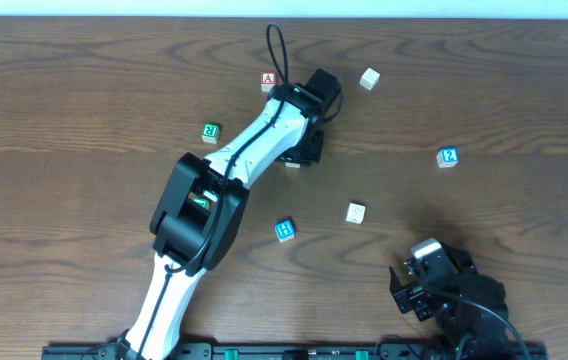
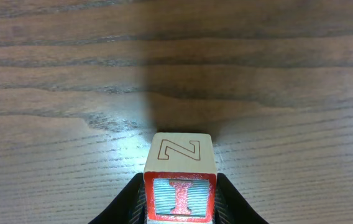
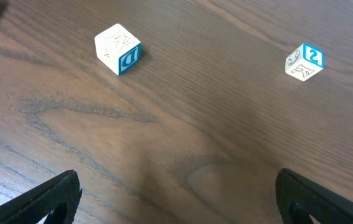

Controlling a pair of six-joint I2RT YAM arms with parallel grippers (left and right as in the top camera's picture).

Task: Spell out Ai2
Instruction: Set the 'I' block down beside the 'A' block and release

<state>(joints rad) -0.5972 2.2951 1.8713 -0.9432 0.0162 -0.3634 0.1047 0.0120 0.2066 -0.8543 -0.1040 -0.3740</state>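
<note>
Left pincer pinching wooden I cube, red-bordered; right pincer hanging spread over grained wood table.

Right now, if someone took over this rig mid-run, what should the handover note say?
Left gripper: shut on the I block, I face up, low over the table just below-right of the red A block in the overhead view.
Right gripper: open, empty, parked at the near right.
Blue 2 block: alone at the right, apart from both arms.
Done: I is picked up.
Left: set I beside A, then bring the 2 in after it.
</note>
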